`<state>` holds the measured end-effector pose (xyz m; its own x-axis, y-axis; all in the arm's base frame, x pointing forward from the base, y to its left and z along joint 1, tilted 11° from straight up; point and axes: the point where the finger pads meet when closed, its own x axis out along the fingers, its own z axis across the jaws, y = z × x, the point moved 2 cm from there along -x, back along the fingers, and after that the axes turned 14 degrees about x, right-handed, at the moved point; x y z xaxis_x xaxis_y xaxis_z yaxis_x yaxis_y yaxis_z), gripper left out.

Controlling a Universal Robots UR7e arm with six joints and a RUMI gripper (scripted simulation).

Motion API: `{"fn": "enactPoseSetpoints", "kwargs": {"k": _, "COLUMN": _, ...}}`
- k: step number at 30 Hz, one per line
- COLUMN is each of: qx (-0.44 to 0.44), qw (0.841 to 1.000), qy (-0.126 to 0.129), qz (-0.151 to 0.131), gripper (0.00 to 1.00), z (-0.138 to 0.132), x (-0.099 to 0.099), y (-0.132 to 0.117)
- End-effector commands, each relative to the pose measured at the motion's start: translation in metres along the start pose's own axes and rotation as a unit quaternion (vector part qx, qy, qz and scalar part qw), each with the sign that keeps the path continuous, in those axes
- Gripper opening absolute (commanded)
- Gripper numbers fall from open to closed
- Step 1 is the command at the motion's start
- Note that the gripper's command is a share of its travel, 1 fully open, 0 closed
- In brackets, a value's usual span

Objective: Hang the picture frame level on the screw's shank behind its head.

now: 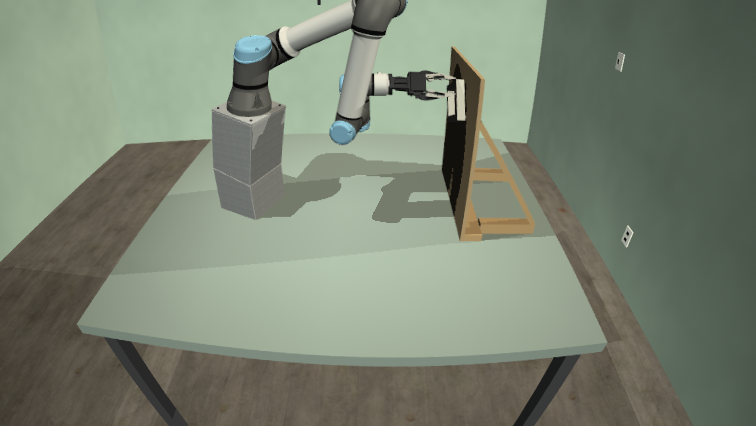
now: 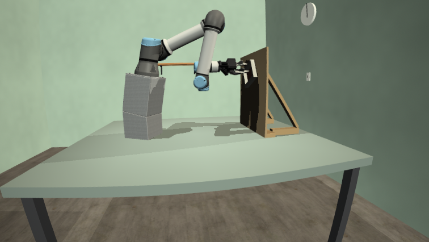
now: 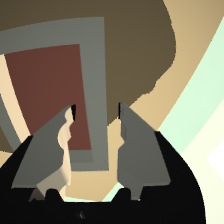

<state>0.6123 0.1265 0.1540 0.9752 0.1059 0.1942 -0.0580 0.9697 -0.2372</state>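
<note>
Picture frame (image 1: pixel 459 99), unlabelled, hangs on the wooden board (image 1: pixel 472 84) directly ahead of the partly open, empty pincer (image 1: pixel 445 87), grey pedestal (image 1: pixel 248 153) well behind on the surface (image 1: pixel 343 296).

Parted end effector (image 3: pixel 96 112) fingers astride the grey-bordered picture frame (image 3: pixel 95 75) edge, tilted.

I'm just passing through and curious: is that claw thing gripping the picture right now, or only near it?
Gripper: partly open, holding nothing; its fingers straddle the picture frame's edge without clamping it.
</note>
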Motion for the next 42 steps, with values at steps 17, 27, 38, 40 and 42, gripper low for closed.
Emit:
{"fn": "enactPoseSetpoints", "kwargs": {"k": 17, "qx": 0.0, "qw": 1.0, "qy": -0.001, "qz": 0.0, "gripper": 0.29, "z": 0.0006, "x": 0.0002, "y": -0.0001}}
{"fn": "enactPoseSetpoints", "kwargs": {"k": 27, "qx": 0.0, "qw": 1.0, "qy": -0.001, "qz": 0.0, "gripper": 0.29, "z": 0.0006, "x": 0.0002, "y": -0.0001}}
{"fn": "enactPoseSetpoints", "kwargs": {"k": 38, "qx": 0.0, "qw": 1.0, "qy": -0.001, "qz": 0.0, "gripper": 0.0, "z": 0.0006, "x": 0.0002, "y": -0.0001}}
{"fn": "enactPoseSetpoints", "kwargs": {"k": 40, "qx": 0.0, "qw": 1.0, "qy": -0.001, "qz": 0.0, "gripper": 0.0, "z": 0.0006, "x": 0.0002, "y": -0.0001}}
{"fn": "enactPoseSetpoints", "kwargs": {"k": 42, "qx": 0.0, "qw": 1.0, "qy": -0.001, "qz": 0.0, "gripper": 0.0, "z": 0.0006, "x": 0.0002, "y": -0.0001}}
